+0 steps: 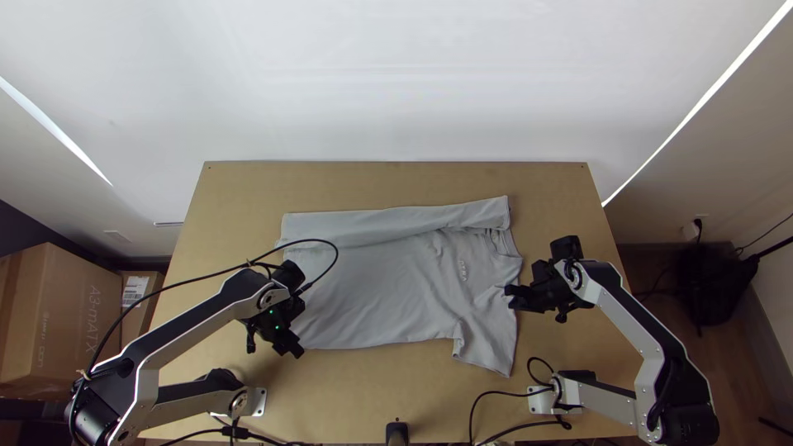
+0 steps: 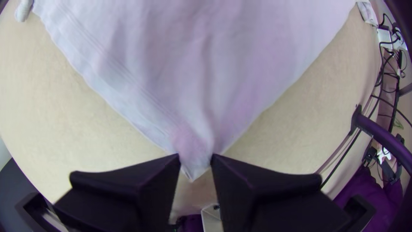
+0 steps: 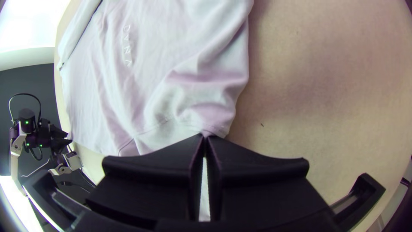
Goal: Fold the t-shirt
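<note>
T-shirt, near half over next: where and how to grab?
I'd pinch the t-shirt's near hem corner from the left, at the left gripper: it tapers to a free point. Near shoulder: pinch beside the sleeve from the right, where the right gripper has it; bunched cloth there likely gives good bite.

In the top view, clocked from the t-shirt [image 1: 388, 289], bare table [image 1: 239, 186] makes a passable strip from ten through twelve to two, stopped beyond by the wall [image 1: 396, 83]. Another gap opens at six—between the shirt and a dark post [image 1: 396, 431]. At eight, the left gripper [image 1: 289, 347] blocks the way, its cable [image 1: 330, 244] looping over the cloth toward ten. The right gripper [image 1: 510, 298] stands at three; black cables [image 1: 477, 402] cross at five.
</note>
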